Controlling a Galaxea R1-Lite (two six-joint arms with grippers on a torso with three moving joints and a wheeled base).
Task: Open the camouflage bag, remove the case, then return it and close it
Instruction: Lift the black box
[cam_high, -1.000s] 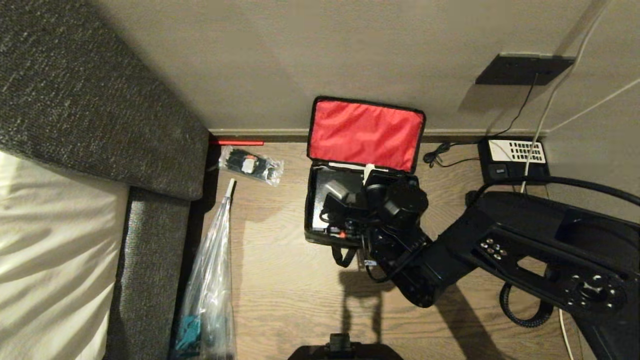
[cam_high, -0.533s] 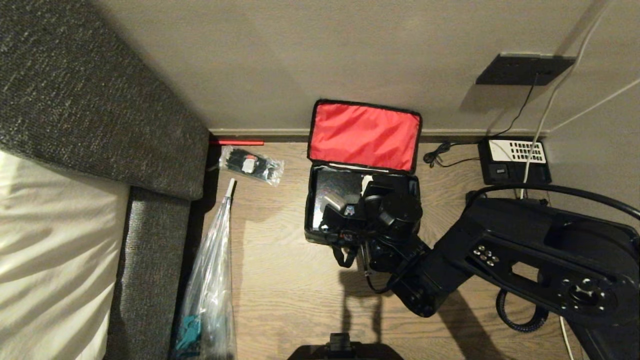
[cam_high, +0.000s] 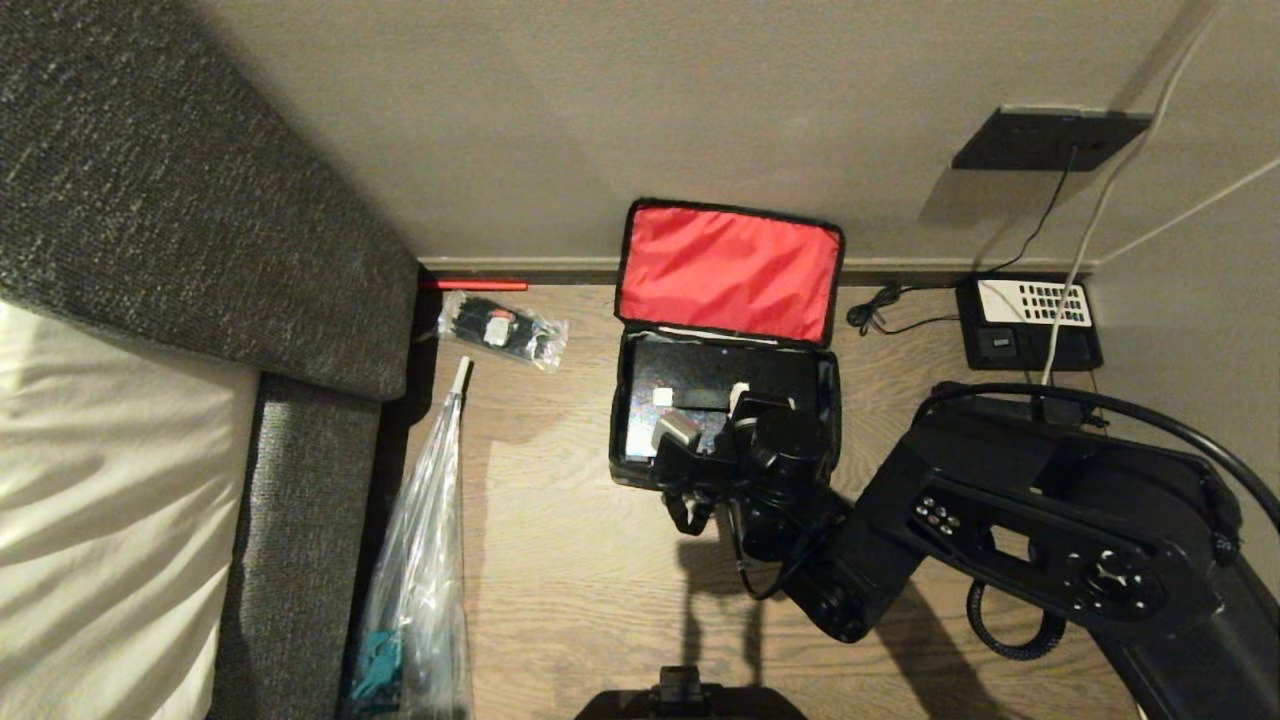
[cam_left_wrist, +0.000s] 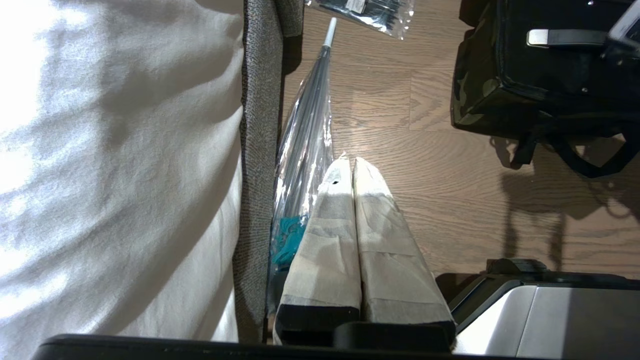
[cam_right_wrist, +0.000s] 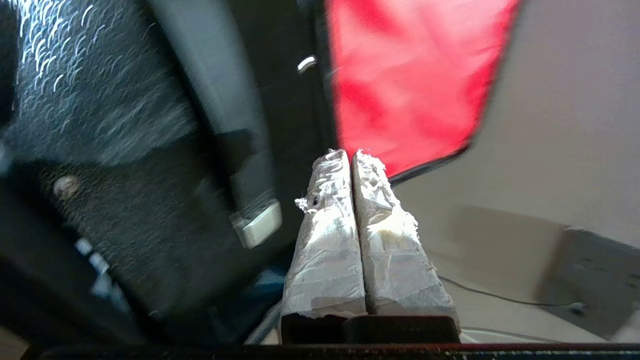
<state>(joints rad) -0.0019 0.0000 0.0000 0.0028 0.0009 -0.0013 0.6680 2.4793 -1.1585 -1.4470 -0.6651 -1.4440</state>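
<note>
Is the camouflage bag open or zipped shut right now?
Open. The camouflage bag has its red-lined lid propped against the wall, and the case lies exposed inside.

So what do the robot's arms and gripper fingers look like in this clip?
The right arm is glossy black, boxy, with round screw heads and a looping black cable. Right gripper fingers are wrapped in frayed whitish tape; left gripper fingers wear smoother beige tape over black bases.

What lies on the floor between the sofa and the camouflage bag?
In the head view, a clear packet and a long clear plastic-wrapped item lie between sofa and camouflage bag.
</note>
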